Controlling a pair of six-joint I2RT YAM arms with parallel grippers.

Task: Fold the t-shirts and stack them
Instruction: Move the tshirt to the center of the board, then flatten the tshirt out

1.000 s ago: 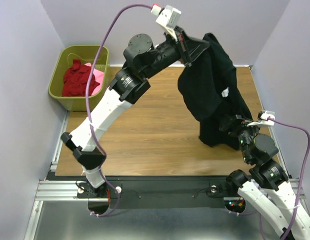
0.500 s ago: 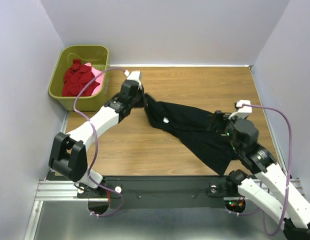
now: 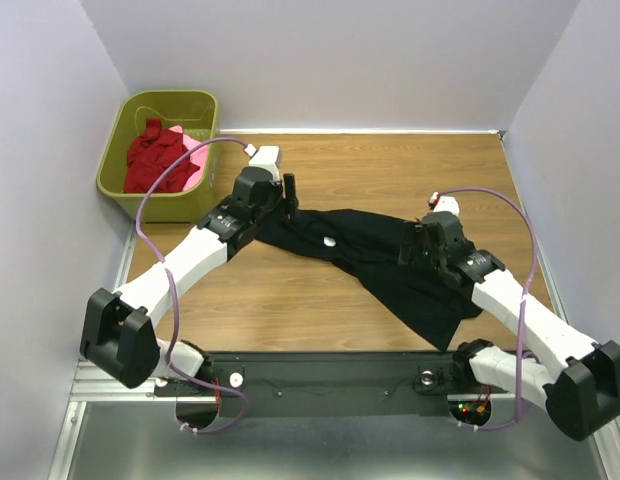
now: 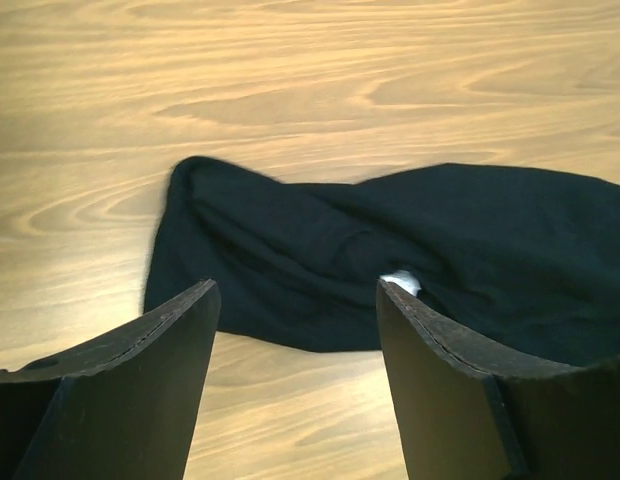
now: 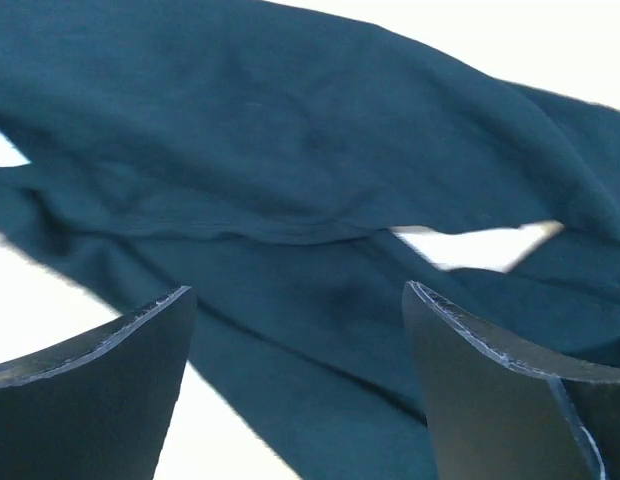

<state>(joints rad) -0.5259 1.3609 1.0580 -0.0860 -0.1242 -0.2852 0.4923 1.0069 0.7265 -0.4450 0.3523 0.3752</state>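
Note:
The black t-shirt (image 3: 375, 260) lies crumpled in a long strip across the middle of the table, its white label (image 3: 330, 240) showing. My left gripper (image 3: 287, 198) stands open at the shirt's left end; in the left wrist view the cloth (image 4: 390, 250) lies just beyond the open gripper (image 4: 295, 292), with nothing between the fingers. My right gripper (image 3: 411, 244) hovers open over the shirt's right half; its wrist view shows the gripper (image 5: 298, 290) spread above the dark cloth (image 5: 290, 170). The dark red t-shirt (image 3: 155, 157) and pink t-shirt (image 3: 195, 152) lie bunched in the basket.
The olive-green basket (image 3: 120, 135) stands at the table's far left corner. Bare wood table (image 3: 270, 300) shows in front of and behind the shirt. Walls close in on the left, back and right. Purple cables loop over both arms.
The left arm brought the black shirt down from high in the air onto the table and opened, letting it go. The right arm shifted left over the shirt.

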